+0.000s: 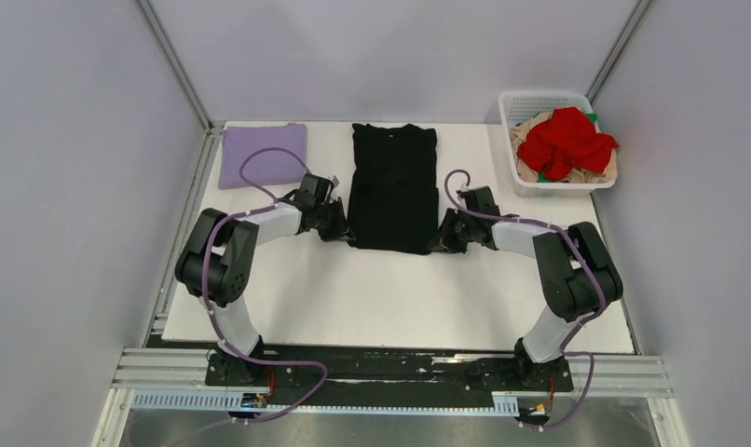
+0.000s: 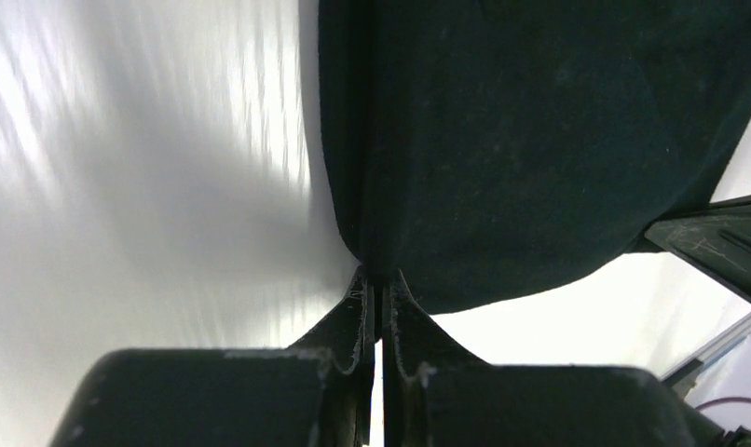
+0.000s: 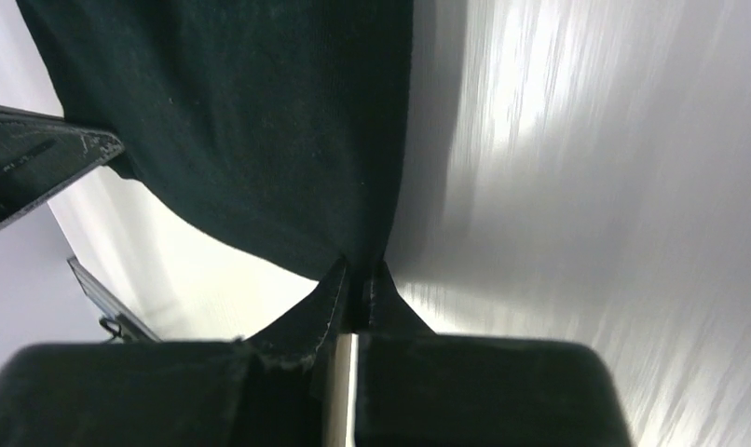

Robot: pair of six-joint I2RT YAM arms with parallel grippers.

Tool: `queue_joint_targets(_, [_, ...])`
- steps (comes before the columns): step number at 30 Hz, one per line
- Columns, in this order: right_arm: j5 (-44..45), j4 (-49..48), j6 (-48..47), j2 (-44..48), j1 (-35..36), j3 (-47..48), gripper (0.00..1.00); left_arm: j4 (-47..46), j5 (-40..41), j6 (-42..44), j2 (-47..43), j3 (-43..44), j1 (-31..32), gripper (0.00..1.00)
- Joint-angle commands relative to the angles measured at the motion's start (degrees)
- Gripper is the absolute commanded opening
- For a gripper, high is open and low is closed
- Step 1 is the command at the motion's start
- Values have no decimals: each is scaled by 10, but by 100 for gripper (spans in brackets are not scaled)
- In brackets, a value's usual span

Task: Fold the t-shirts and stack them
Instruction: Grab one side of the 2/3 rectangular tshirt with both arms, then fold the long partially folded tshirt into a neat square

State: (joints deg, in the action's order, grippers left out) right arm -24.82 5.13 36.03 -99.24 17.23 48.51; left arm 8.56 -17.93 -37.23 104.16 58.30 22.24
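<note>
A black t-shirt (image 1: pixel 393 186) lies folded into a long strip on the white table, collar at the far end. My left gripper (image 1: pixel 342 230) is shut on its near left corner; the left wrist view shows the pinched black cloth (image 2: pixel 502 121) between the fingertips (image 2: pixel 381 279). My right gripper (image 1: pixel 443 239) is shut on the near right corner, with the cloth (image 3: pixel 241 112) pinched at the tips (image 3: pixel 358 272). A folded lavender t-shirt (image 1: pixel 263 155) lies at the far left. Red (image 1: pixel 566 140), tan and green tees are piled in the basket.
The white mesh basket (image 1: pixel 530 102) stands at the far right corner of the table. Grey walls close in on both sides and the back. The white tabletop (image 1: pixel 390 298) stretches between the arms toward the near edge.
</note>
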Motion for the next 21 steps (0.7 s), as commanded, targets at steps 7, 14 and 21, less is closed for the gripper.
queue_joint_targets(7, [-119, 194, -45, 264, 46, -106, 0, 197, -2, -1, -305, -131, 55, 0])
queue_joint_targets(14, [-237, 216, -56, 349, 42, -42, 0, 259, 16, -25, -485, -110, 59, 0])
queue_joint_targets(21, [-310, 165, -61, 216, 3, 84, 0, 152, 114, -58, -450, -62, 29, 0])
